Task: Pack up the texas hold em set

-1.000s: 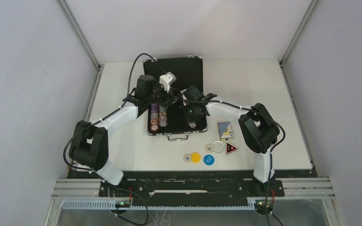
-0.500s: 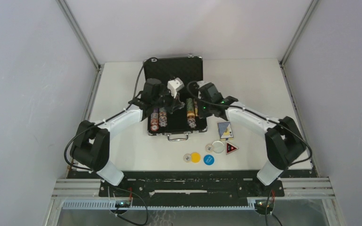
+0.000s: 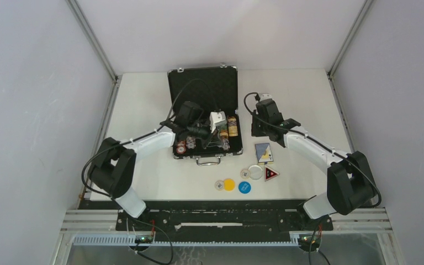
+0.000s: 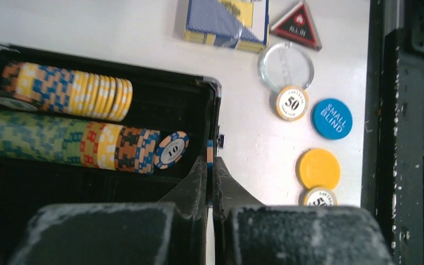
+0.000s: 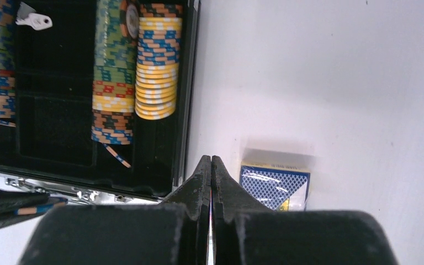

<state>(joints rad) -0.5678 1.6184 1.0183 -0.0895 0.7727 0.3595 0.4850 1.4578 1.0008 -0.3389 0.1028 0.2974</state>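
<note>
Found the briefcase [image 3: 202,88] open on the table [image 3: 138,110], lid raised at the back, handle [image 3: 208,161] at the front. Saw multicoloured chip stacks [image 4: 72,91] lying on their sides in the rows at the briefcase's right side, with more along its left side. Spotted a small key [image 5: 33,21] with a white tag in the tray between those rows.

Noted the left gripper [image 4: 210,165] narrowed to a pinch on a single poker chip [image 4: 210,150]. Saw it held edge-on over the briefcase's front wall, close to the front right corner. Noted the right gripper [image 5: 211,163] fully closed, fingers pressed flat together with nothing between them, over the table just right of the briefcase.

Found the card deck [image 3: 263,152] flat on the table just right of the briefcase's front right corner, close beside the right gripper. Saw the rest on the table in front of the briefcase, right of its handle:
- a red-black triangle token [image 4: 296,26] marked ALL IN
- a clear round button [image 4: 285,66] just beside the token
- a loose 50 chip [image 4: 291,102] touching that button's edge
- a blue button [image 4: 332,118] marked SMALL BLIND
- a yellow button [image 4: 318,168] with a second loose chip [image 4: 319,197] touching it
</note>
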